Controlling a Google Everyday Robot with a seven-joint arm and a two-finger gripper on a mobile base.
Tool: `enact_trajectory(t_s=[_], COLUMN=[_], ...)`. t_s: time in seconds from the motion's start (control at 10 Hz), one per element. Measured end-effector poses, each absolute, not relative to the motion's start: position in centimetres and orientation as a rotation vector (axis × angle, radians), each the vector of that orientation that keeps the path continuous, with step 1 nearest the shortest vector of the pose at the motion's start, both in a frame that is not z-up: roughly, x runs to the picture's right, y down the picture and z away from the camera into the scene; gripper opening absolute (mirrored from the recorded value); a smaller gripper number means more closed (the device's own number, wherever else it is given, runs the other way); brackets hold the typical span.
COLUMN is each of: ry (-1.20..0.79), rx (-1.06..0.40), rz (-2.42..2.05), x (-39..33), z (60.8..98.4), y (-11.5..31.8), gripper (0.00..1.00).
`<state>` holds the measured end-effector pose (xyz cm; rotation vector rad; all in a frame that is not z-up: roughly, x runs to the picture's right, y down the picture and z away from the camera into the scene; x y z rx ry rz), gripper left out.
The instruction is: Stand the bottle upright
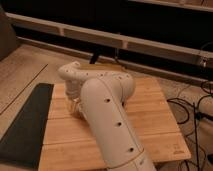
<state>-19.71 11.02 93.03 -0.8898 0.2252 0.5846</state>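
My white arm (107,115) reaches from the front across the wooden table (150,115) and bends back to the left. The gripper (75,102) is at the arm's end, low over the left part of the table. A small pale piece (76,109) shows just under it, at the spot where the white bottle lay. I cannot tell whether that piece is the bottle or part of the gripper. The rest of the bottle is hidden behind the arm.
A dark mat (27,125) lies along the table's left side. A dark low shelf or bench (115,45) runs behind the table. Cables (197,107) lie on the floor to the right.
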Motion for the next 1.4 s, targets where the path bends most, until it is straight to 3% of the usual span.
enact_trajectory(t_s=[0.8,1.1,1.4], ry=[0.274,0.285,0.279], rx=[-0.898,-0.89,-0.907], rz=[0.619,0.627,0.6], x=[-18.1,-17.3,-17.3], z=[91.6,91.8,92.3], y=[11.7,11.7,12.2], gripper=[0.64,0.41,0.09])
